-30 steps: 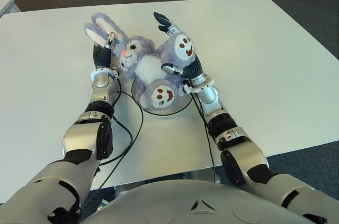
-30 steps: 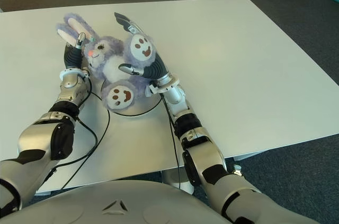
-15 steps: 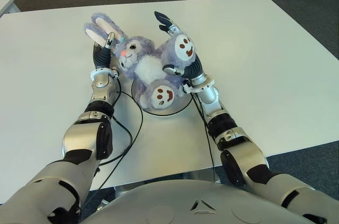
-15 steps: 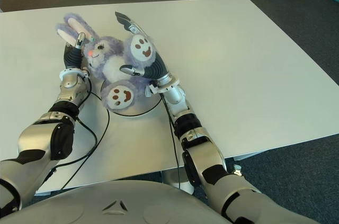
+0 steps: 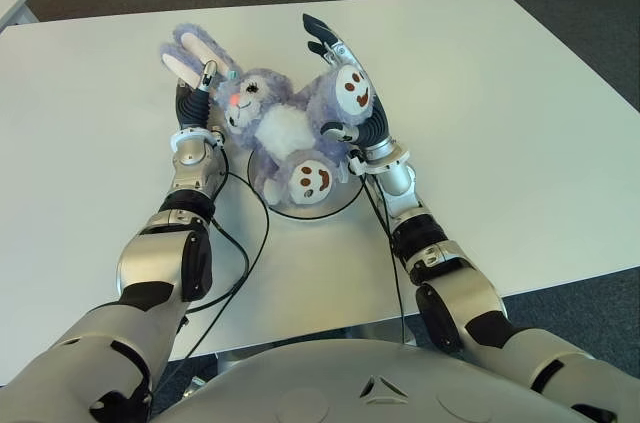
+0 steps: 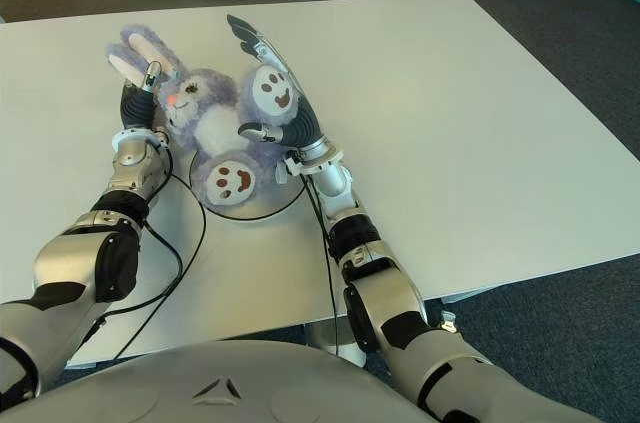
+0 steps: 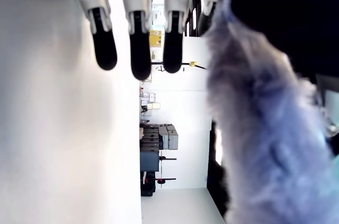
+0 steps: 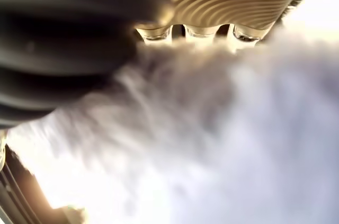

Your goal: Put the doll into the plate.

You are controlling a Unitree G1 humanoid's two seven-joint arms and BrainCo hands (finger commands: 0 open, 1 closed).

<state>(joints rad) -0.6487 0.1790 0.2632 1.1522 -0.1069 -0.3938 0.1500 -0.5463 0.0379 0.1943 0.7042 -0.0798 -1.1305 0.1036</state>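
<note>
**Hands flanking a plush rabbit over the plate**

Right hand [image 5: 345, 93] lies against the far-right leg of the doll [image 5: 282, 128], its fingers extended and spread, the fingertips [image 5: 318, 31] reaching past the raised foot and the thumb pressing into the fur near the doll's middle. From the right wrist camera, purple fur fills nearly the whole picture and presses up against the palm and finger bases, so the hand is in contact with the doll, though its fingers do not wrap around it. Left hand [image 5: 195, 98] shows on the doll's left side, beside the head and just below the long ears [image 5: 190, 53]; the left wrist camera shows its fingers [image 7: 135, 49] straight and held slightly apart, with fur alongside them and nothing enclosed.

The doll is a purple rabbit lying on its back, head toward the left hand and both feet turned up to show brown smiling soles. Its lower body and near foot [image 5: 308, 178] rest over the plate [image 5: 340, 201], a round clear dish whose rim shows on the near and right sides of the doll. Head and ears extend beyond the plate onto the white table [image 5: 500, 103]. A black cable [image 5: 248, 243] runs from the left arm across the table, near the plate's left edge.
</note>
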